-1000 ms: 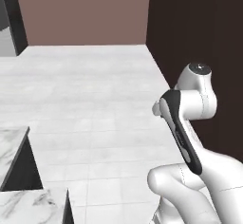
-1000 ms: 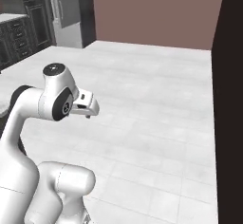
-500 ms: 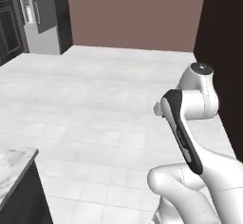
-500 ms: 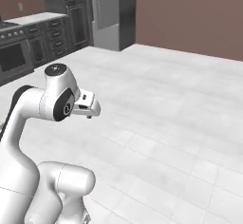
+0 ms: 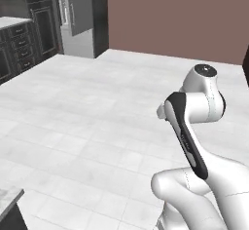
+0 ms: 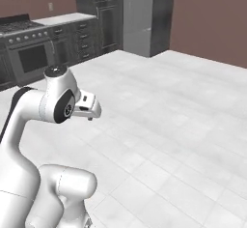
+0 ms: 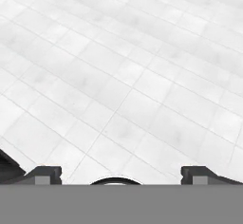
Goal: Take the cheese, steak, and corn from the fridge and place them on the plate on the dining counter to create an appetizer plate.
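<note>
Grey steel fridge: it [image 5: 78, 17] stands at the far end of the floor [image 5: 97, 126], against the reddish-brown wall [image 5: 180, 14], door ajar as far as I can tell. In the right base view it [image 6: 144, 14] sits next to the dark cabinets [image 6: 72, 43] and the stove [image 6: 31, 55].

What just changed: the whole picture has swung round over the last second. A moment ago it was mostly wall and a dark panel; now the fridge and kitchen run are in frame. That's the base turning, not the furniture moving. The arm pose looks the same throughout.

What that means: my guess is the robot is only lining up to drive to the fridge, so the task is right at the start, nothing fetched yet.

Pincer: the gripper [image 7: 122, 173] is wide apart with nothing between the tips, just floor tiles ahead of it. In the right base view it [image 6: 87, 107] is tucked in close to the arm, well above the floor.

Dining counter: only a sliver of marble top [image 5: 7, 200] pokes in at the bottom left corner of the left base view, cut off by the frame.

Hidden stuff: cheese, steak and corn are presumably behind the fridge door, can't confirm. The plate is somewhere out of frame. Fridge handle is too small to make out properly.
</note>
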